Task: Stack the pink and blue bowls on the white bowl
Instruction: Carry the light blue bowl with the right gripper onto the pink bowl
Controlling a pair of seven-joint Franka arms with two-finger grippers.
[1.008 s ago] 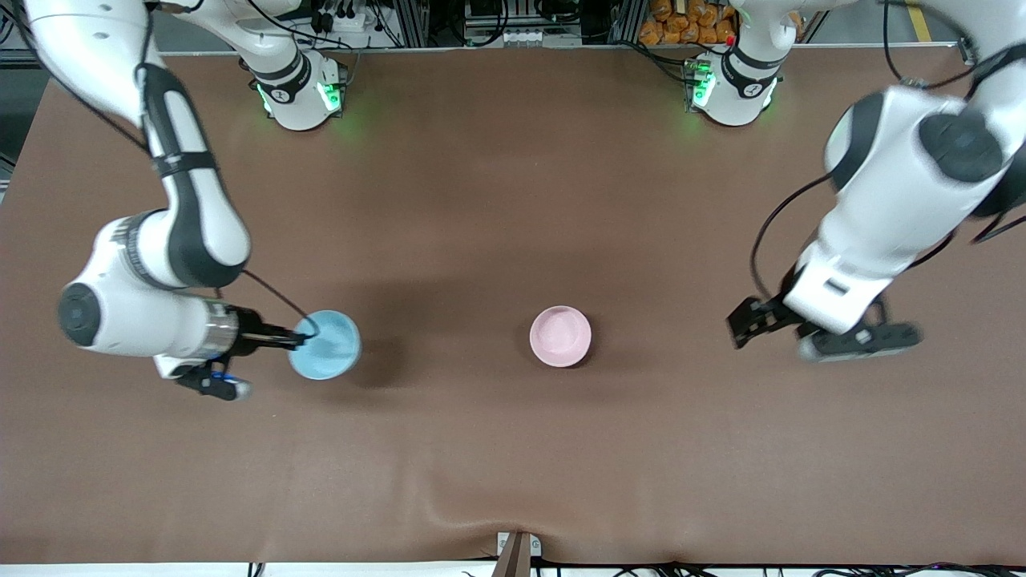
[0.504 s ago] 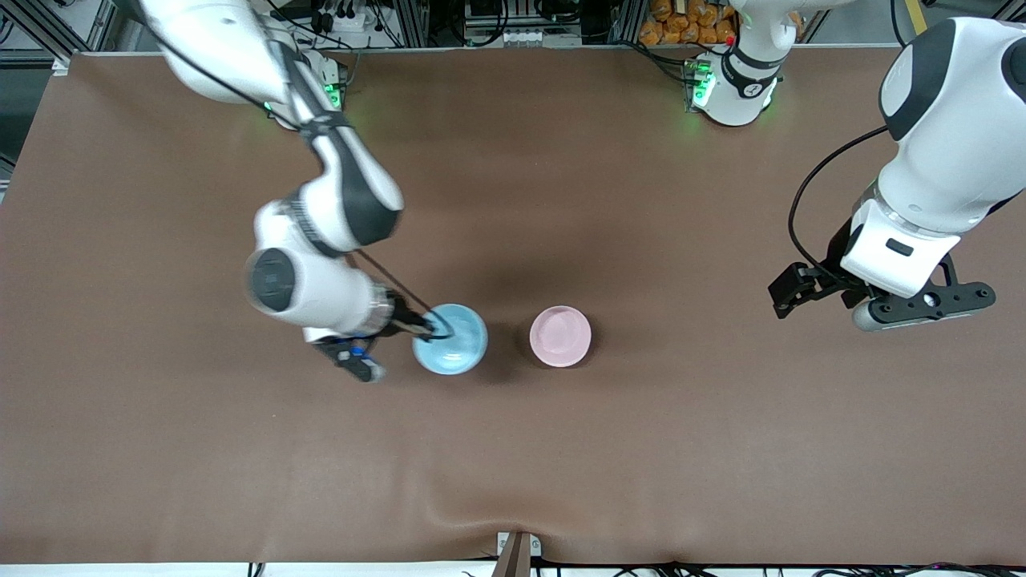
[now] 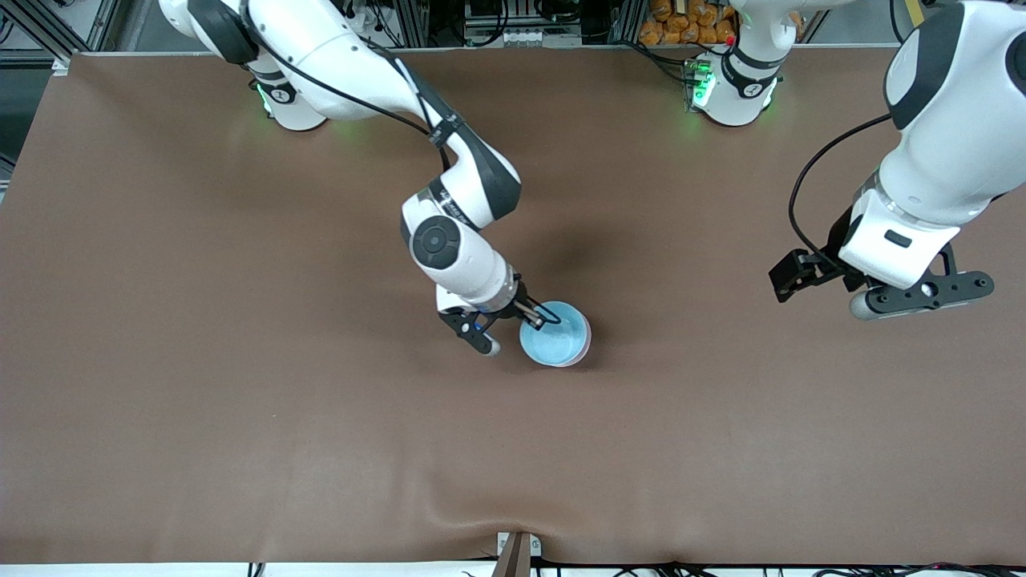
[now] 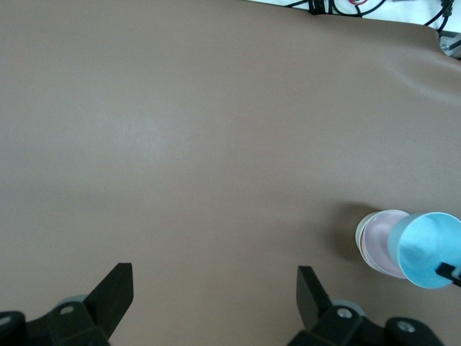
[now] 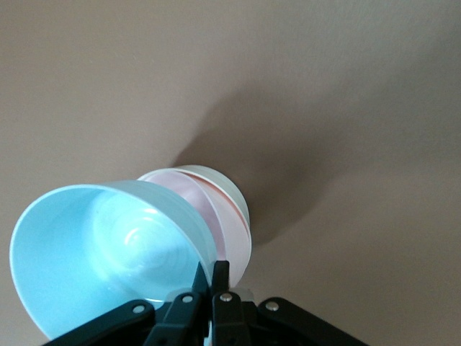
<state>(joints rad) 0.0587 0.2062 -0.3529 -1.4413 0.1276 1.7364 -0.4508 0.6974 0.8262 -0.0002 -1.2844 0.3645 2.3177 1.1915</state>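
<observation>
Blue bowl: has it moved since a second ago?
Yes. The blue bowl, gripped by the right claw, has travelled toward the left arm's end and now hangs over the pink bowl.

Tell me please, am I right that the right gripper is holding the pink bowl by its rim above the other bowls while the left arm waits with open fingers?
Not quite: the right gripper is shut on the blue bowl, not the pink one. The right wrist view shows it pinching the blue rim above the pink bowl, which sits in the white bowl. The left gripper does wait open.

glossy blue bowl (image 3: 555,339), matt brown table (image 3: 240,320)
</observation>
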